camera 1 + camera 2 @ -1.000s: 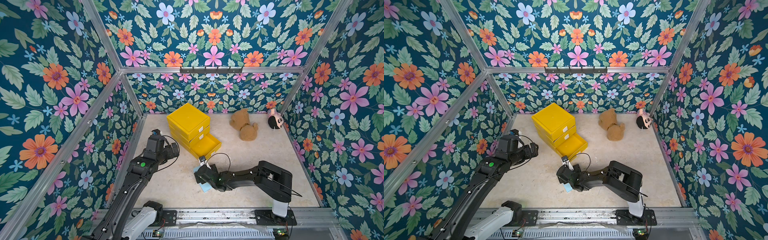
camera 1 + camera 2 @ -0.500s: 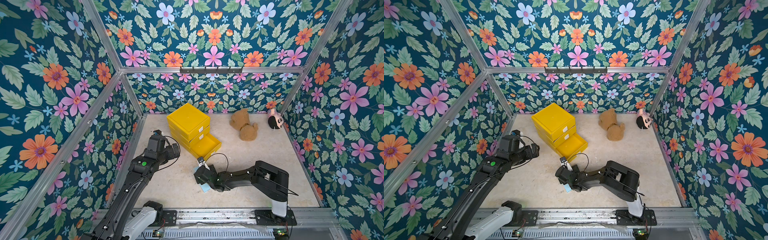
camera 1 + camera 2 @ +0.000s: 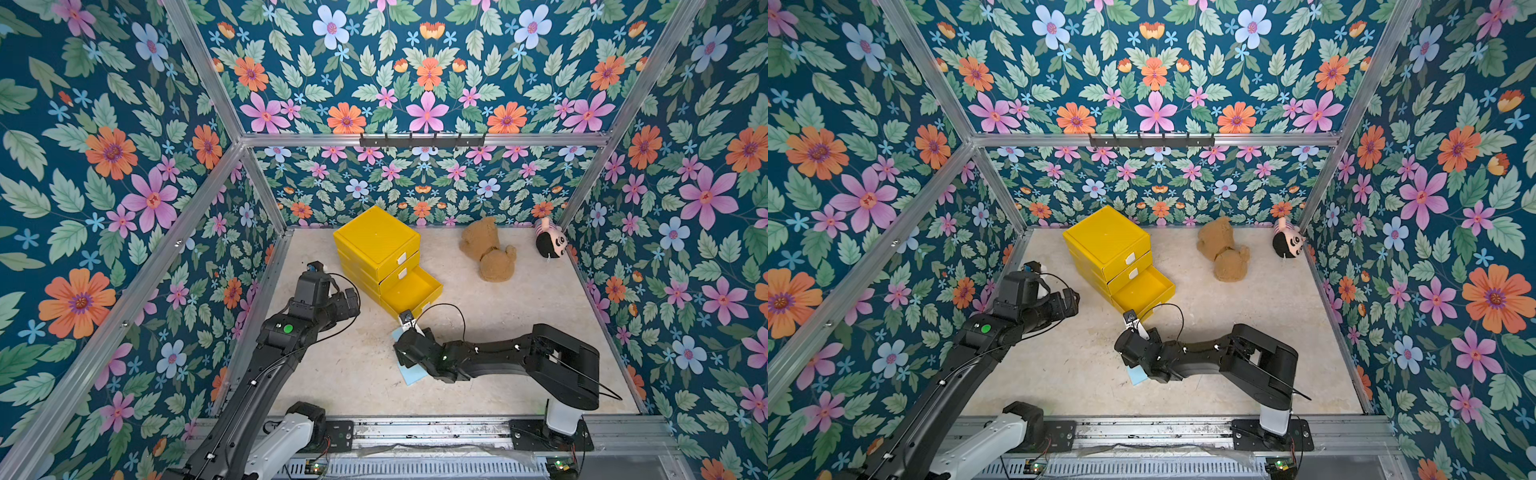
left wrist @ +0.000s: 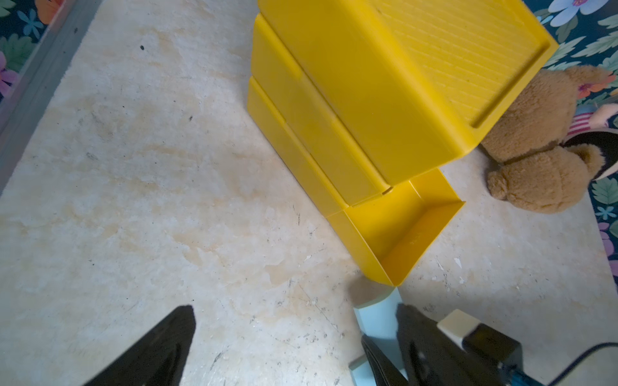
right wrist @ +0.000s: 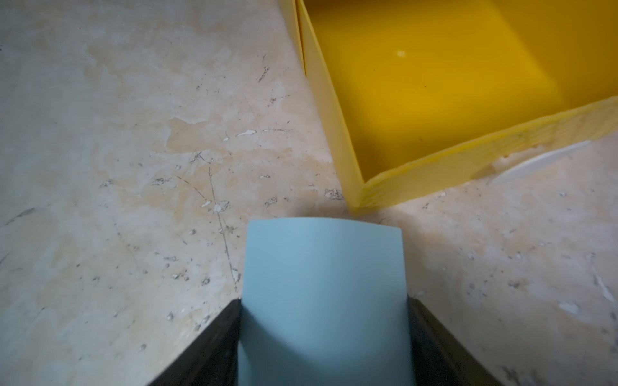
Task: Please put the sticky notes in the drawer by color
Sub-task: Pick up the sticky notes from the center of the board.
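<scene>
CHANGE: your right pincer (image 5: 324,300) has narrowed from wide onto a blue sticky note (image 5: 322,260), bowing it | NOTE: just beside the front corner of the drawer (image 3: 411,286), bottom tier pulled out | LEFT: left pincer (image 3: 348,300) wide, holding nothing | MEANS: grip likely forming, so lift into that tier next.

Bowed light blue sticky note (image 5: 322,284) just beside yellow drawer (image 3: 376,245) (bottom one open).

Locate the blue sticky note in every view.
Top view: blue sticky note, just nearer than the open bottom drawer.
Top view: note, same spot.
Left wrist: note off that drawer's front corner.
Right wrist: note inside the right gripper.
Shared landmark: the drawer's front corner.
</scene>
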Robot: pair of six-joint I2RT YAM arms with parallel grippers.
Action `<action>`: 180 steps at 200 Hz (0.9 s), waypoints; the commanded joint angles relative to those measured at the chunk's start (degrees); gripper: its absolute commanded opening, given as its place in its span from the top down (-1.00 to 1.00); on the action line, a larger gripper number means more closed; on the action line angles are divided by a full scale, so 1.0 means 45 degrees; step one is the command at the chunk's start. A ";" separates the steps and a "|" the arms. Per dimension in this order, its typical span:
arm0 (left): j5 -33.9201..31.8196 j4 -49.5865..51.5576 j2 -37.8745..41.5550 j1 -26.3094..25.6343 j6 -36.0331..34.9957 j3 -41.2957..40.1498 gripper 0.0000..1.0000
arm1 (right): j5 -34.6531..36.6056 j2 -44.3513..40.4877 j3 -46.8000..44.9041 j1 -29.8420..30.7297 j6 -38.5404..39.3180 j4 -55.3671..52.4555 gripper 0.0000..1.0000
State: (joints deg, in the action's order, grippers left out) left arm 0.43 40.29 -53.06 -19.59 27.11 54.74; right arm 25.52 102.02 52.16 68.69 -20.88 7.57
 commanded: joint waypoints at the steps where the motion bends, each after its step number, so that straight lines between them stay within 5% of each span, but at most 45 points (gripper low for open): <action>1: 0.1171 -0.0506 0.0147 -0.0011 0.0871 -0.0342 -0.99 | 0.0041 -0.0755 -0.0374 0.0009 0.0004 0.0044 -0.53; 50: 0.5577 -0.6237 0.1437 -0.0141 0.5384 -0.3878 -0.97 | -0.0348 -0.2866 -0.1289 0.0020 0.0264 0.1198 -0.54; 102: 0.6204 -1.0536 0.1818 -0.0740 0.7470 -0.6335 -0.91 | -0.1286 -0.3744 -0.1045 0.0029 0.0359 0.1873 -0.56; 180: 0.6103 -1.3210 0.0004 -0.2883 0.8056 -0.6336 -0.24 | -0.2175 -0.4253 -0.1122 -0.0085 0.0123 0.2733 -0.57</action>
State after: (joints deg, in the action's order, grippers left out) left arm 27.97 -13.02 -52.07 -30.81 61.80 25.89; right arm 16.64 83.24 47.09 68.58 -19.79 17.15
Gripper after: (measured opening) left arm 0.660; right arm 0.788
